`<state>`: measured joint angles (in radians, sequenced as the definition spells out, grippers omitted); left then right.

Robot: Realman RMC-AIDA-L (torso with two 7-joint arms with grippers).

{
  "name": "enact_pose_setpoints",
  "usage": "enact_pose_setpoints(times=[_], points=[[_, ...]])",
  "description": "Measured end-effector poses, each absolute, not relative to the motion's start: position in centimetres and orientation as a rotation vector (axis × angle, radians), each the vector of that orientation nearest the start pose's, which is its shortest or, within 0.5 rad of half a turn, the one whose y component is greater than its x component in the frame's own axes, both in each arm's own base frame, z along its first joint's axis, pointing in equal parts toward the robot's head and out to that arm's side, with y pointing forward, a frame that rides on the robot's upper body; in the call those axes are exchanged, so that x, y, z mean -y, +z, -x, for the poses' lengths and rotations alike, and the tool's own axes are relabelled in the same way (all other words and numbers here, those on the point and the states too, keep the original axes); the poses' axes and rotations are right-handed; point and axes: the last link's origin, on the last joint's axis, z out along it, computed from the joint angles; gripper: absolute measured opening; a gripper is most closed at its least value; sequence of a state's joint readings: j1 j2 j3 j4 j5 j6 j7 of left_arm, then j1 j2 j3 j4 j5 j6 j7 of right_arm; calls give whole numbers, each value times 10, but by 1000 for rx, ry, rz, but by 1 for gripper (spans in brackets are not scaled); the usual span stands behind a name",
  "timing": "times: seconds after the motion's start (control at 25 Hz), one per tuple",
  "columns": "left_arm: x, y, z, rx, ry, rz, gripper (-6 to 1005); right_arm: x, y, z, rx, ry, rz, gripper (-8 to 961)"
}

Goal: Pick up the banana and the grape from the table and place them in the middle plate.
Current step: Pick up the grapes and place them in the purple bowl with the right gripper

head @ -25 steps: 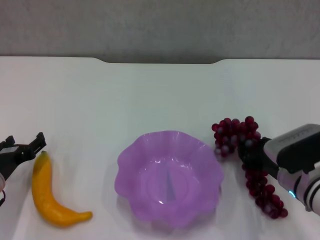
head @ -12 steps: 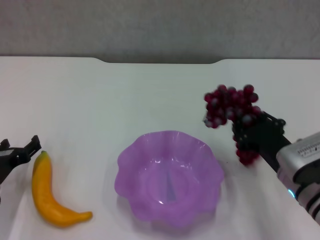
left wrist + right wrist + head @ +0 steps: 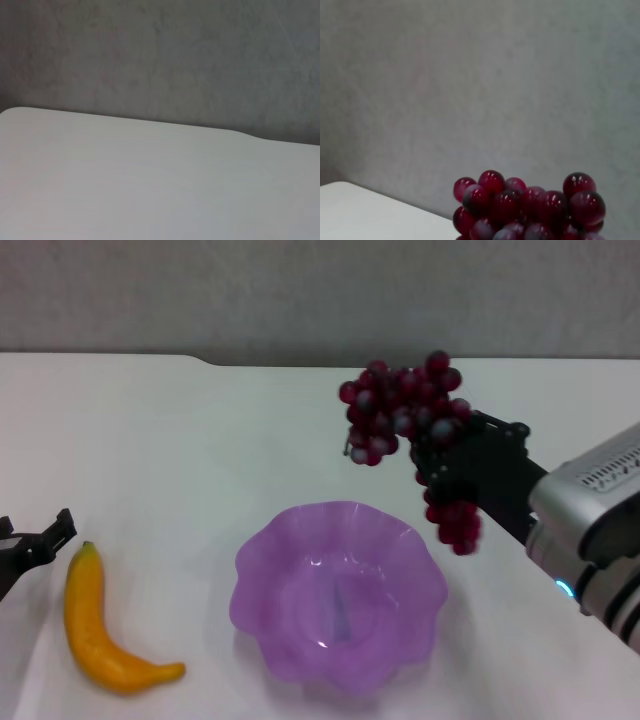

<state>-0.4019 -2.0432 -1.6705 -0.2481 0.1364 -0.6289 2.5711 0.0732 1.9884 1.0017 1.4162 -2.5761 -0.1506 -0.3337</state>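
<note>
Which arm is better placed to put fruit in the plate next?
The right. Its tool holds the grapes lifted just beyond the purple plate. The left tool is beside the banana, which lies on the table.

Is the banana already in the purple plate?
No, the banana lies on the table beside the purple plate.

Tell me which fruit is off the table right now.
The dark red-purple grape bunch, held aloft by the right gripper beyond the purple scalloped plate; the yellow banana lies on the table.
</note>
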Motion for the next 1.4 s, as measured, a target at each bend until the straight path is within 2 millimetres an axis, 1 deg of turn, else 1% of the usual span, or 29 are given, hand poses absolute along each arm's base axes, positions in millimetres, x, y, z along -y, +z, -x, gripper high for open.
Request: enact_pose_setpoints(times=[0.08,0.2,0.32,0.44,0.6,0.88,1.04,1.16,1.36,1.4], points=[[-343,-7,390,1017,-455,1600,860,-316,-44,-164,-419,582,2055,318],[-343,-7,390,1014,-454,1604,859,-314,-55,-157,-402,577,2104,316],[-343,-7,390,1014,-455,1604,859,-311,-66,-157,-394,557,2144,314],[-343,-8,389,1015,-456,1604,858,-311,-75,-166,-409,521,2168,313],[-346,-9,386,1010,-461,1612,858,-313,-84,-183,-440,458,2187,312],[-346,-11,385,1012,-458,1616,857,-319,-107,-201,-483,342,2268,312],[-347,-11,385,1011,-458,1619,856,-323,-113,-214,-540,303,2274,315],[-349,-12,382,1008,-462,1624,855,-322,-116,-220,-548,284,2278,319],[-349,-13,382,1009,-462,1626,855,-323,-119,-219,-527,271,2295,561],[-348,-13,382,1009,-461,1626,854,-323,-119,-219,-525,276,2293,583]])
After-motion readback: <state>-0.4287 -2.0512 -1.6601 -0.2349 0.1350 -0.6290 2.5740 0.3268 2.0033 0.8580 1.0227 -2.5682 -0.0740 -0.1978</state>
